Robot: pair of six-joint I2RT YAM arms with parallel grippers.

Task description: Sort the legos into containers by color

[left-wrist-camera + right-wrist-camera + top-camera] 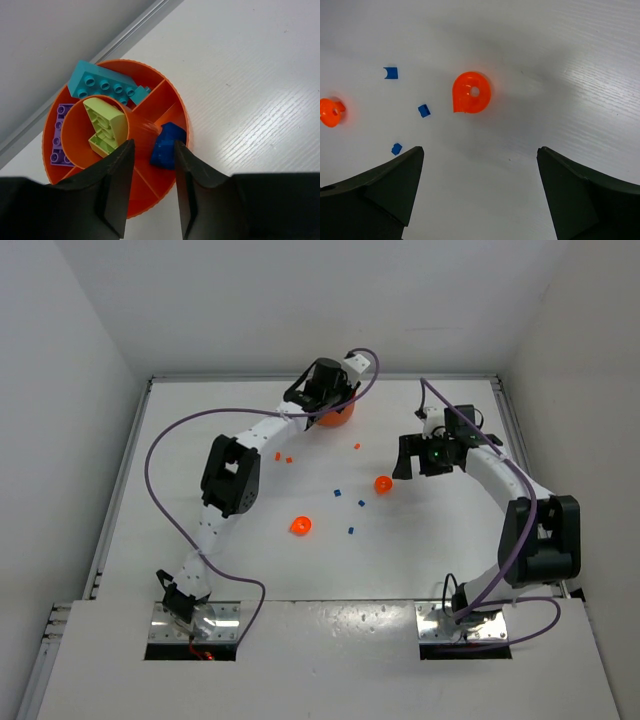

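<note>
Where the left gripper (152, 150) (322, 403) was held: over the round orange dish (181, 102) (338, 420), at the upper middle of the overhead view, near the far edge of the table (420, 550).
Fingers of that gripper: they were parted by a narrow gap, and nothing was clamped between them.
Right-hand outer compartment: a blue brick (167, 145) was seen through the gap, lying in the dish. Its right edge was hidden by one finger, so contact could not be told.
Top outer compartment: a cyan brick (105, 85) was laid across it.
Central round compartment: a lime green piece (106, 127) was held in it.
Left-hand outer compartment: a purple brick (62, 135) was laid in it.
Centre right of the overhead view: the right gripper (480, 152) (422, 468) was held above the table with its fingers spread wide and nothing between them.
Upper middle of the right wrist view: an orange rounded piece (471, 92) (383, 483) was seen on the table.
Left edge of that view: a second orange rounded piece (331, 111) (301, 526) was cut off in part.
Between the two: three small blue pieces (424, 110) (337, 492) were scattered on the table.
Left of centre, overhead: tiny orange bits (277, 455) were seen loose on the table.
</note>
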